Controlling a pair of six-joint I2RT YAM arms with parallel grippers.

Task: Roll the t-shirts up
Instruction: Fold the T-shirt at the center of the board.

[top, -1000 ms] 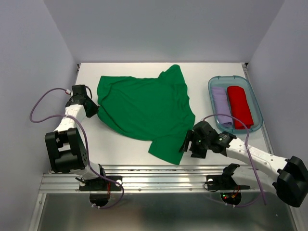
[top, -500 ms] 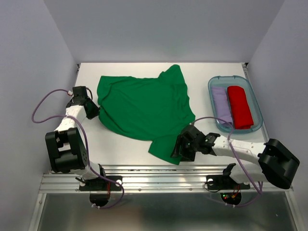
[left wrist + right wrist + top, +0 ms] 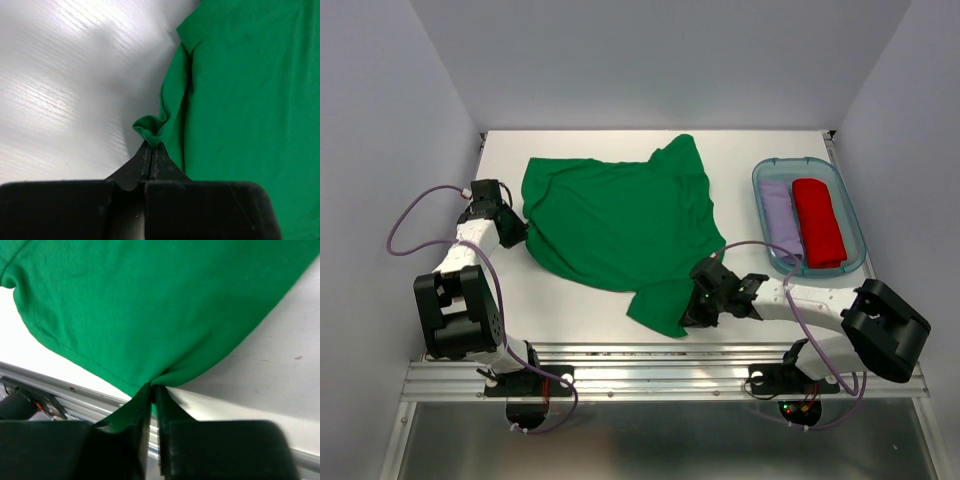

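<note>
A bright green t-shirt [image 3: 620,222] lies spread and wrinkled across the middle of the white table. At its left edge my left gripper [image 3: 523,228] is shut on a small pinch of the fabric; the wrist view shows the green t-shirt [image 3: 240,90] bunched at the left gripper [image 3: 151,144]. At the shirt's near right corner my right gripper [image 3: 692,310] is shut on the cloth. In the right wrist view the t-shirt [image 3: 150,305] puckers into the right gripper [image 3: 154,386].
A clear blue tray [image 3: 844,205] at the right edge of the table holds a pale lavender fabric roll [image 3: 782,220] and a red fabric roll [image 3: 818,220]. A metal rail [image 3: 640,365] runs along the near edge. Grey walls enclose the table [image 3: 760,150].
My right gripper moved left onto the shirt's near right corner and shut on it, pulling that corner into a pucker. The left gripper kept its hold and did not move.
</note>
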